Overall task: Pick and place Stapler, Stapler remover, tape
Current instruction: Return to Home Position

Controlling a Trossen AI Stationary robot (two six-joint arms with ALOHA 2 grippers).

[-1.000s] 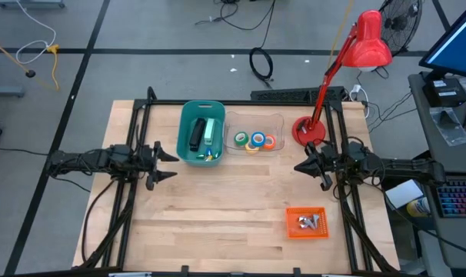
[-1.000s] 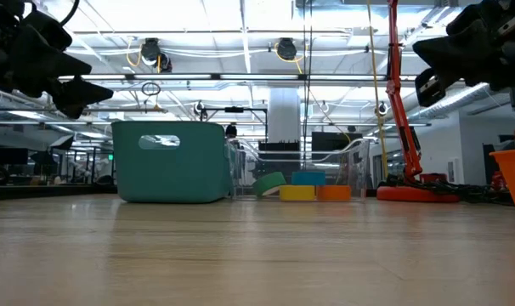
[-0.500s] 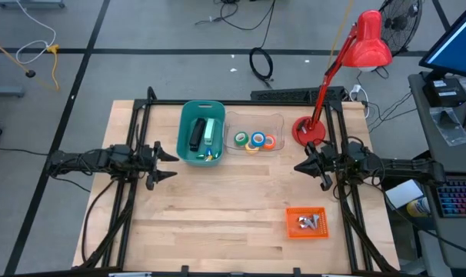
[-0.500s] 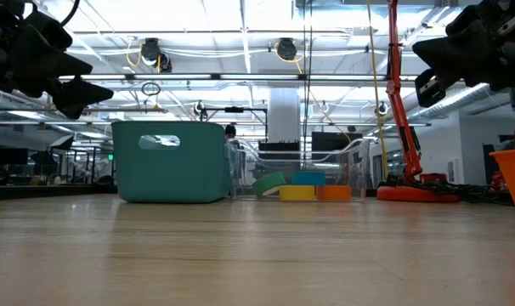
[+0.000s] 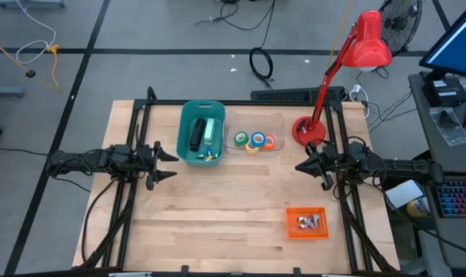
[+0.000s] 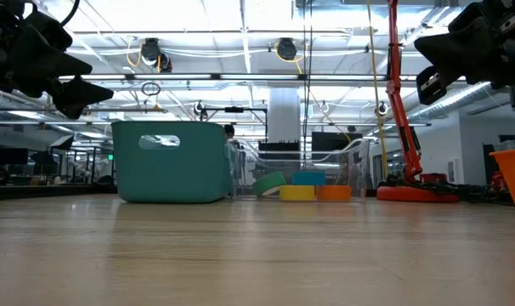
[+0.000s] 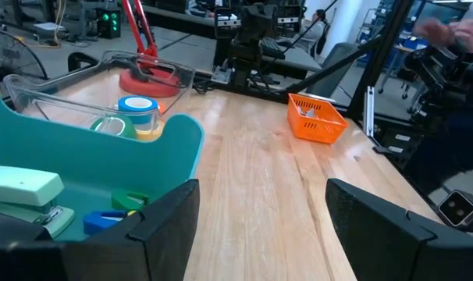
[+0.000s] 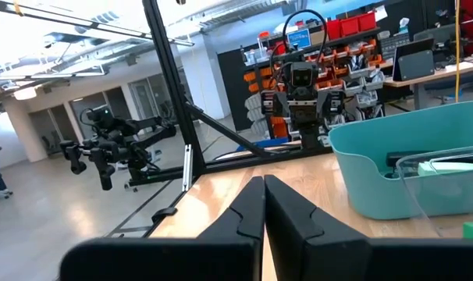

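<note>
- Green, blue, yellow and orange tape rolls (image 5: 257, 140) sit in the clear bin (image 5: 279, 119).
- We see the left hand (image 5: 170, 166) released above the bench (image 5: 218, 215).
- Right hand (image 5: 300, 167) clenched, empty.

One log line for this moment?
left tool open, empty | right tool shut, empty | tape rolls in clear bin | staplers in teal bin
</note>
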